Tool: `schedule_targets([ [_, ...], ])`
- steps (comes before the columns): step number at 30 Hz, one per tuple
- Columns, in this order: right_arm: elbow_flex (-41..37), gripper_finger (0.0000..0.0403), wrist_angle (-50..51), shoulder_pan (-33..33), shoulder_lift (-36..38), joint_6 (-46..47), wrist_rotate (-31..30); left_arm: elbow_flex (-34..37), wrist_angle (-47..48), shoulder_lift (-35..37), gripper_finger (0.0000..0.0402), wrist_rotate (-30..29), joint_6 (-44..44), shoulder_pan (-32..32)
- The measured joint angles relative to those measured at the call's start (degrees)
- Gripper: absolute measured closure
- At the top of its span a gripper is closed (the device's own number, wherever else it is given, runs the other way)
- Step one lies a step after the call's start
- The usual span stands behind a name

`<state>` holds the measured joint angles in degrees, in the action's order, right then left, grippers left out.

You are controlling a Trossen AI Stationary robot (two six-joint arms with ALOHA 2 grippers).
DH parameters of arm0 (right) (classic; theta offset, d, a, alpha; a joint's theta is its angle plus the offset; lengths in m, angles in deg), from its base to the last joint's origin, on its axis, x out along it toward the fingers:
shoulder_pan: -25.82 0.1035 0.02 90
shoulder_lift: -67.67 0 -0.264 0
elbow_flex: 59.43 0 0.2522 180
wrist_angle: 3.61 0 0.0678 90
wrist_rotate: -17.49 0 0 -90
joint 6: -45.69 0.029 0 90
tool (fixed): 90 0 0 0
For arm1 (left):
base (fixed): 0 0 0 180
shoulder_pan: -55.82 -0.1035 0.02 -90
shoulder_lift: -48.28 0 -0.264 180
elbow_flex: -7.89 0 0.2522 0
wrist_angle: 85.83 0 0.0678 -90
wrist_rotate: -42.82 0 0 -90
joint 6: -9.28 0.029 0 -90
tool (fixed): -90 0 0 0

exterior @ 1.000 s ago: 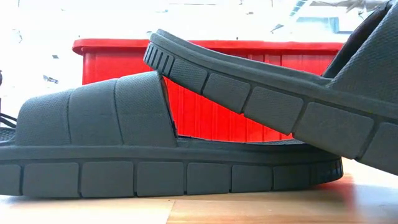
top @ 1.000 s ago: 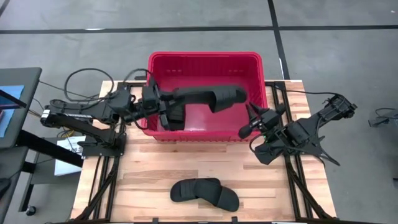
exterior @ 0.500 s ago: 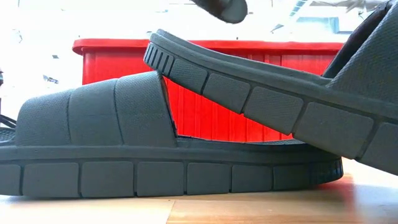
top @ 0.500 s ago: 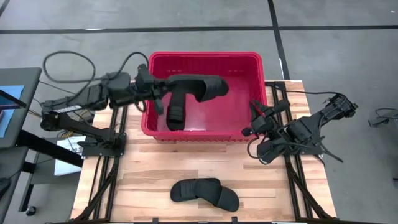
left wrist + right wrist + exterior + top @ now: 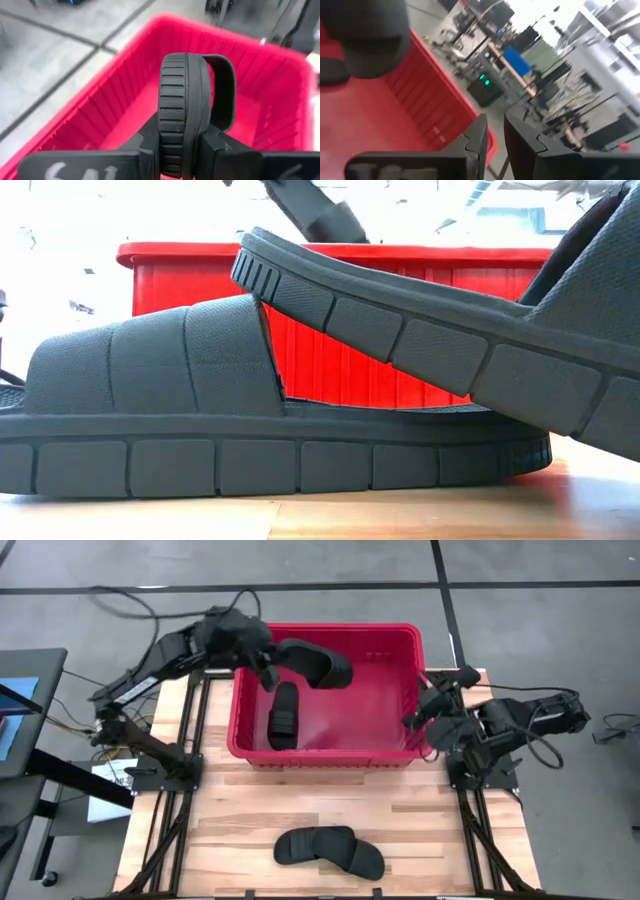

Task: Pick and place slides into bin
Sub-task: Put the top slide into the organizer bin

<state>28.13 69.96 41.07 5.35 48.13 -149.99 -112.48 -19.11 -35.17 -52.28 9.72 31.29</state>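
My left gripper (image 5: pixel 262 658) is shut on a black slide (image 5: pixel 315 662) above the far left part of the red bin (image 5: pixel 328 632). A second slide (image 5: pixel 283 716) lies on the bin's floor. Two more slides lie on the table near its front edge; one (image 5: pixel 358 858) rests its end on the other (image 5: pixel 305 844), and both fill the low view (image 5: pixel 150 410). My right gripper (image 5: pixel 420 708) is empty and hangs beside the bin's right wall; in its wrist view the fingers (image 5: pixel 495 132) stand a narrow gap apart. My left gripper pinches the slide's sole (image 5: pixel 172 145) between its two fingers, near the end away from the strap (image 5: pixel 225 90). One finger is on the treaded underside and one on the footbed. The slide is lifted clear above the bin, on its edge, its free end (image 5: pixel 335 222) slanting down.
The wooden table (image 5: pixel 240 810) shows bare boards between the bin and the two slides at the front. The bin's right half (image 5: pixel 385 700) holds nothing. Cables (image 5: pixel 130 605) trail behind the left arm. A grey table edge (image 5: pixel 25 710) stands at the left.
My left gripper has sunk a little and swung toward the table's far edge, carrying the slide from across the bin's middle to its far left part; the slide's free end now tips down. My right gripper has drawn back toward the far right, beside the bin's right wall.
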Motion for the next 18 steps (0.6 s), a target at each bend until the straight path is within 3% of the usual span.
schedule_targets([
  [11,-0.04,0.0346,-0.04,-10.28,-0.92,-0.73,10.80,-16.44,15.23,-13.95,0.0349,7.16,7.31,-6.05],
  [18,0.02,0.0346,-0.28,-15.95,-2.05,-2.49,11.80,-20.31,20.65,-17.02,0.0349,13.52,10.38,-8.54],
])
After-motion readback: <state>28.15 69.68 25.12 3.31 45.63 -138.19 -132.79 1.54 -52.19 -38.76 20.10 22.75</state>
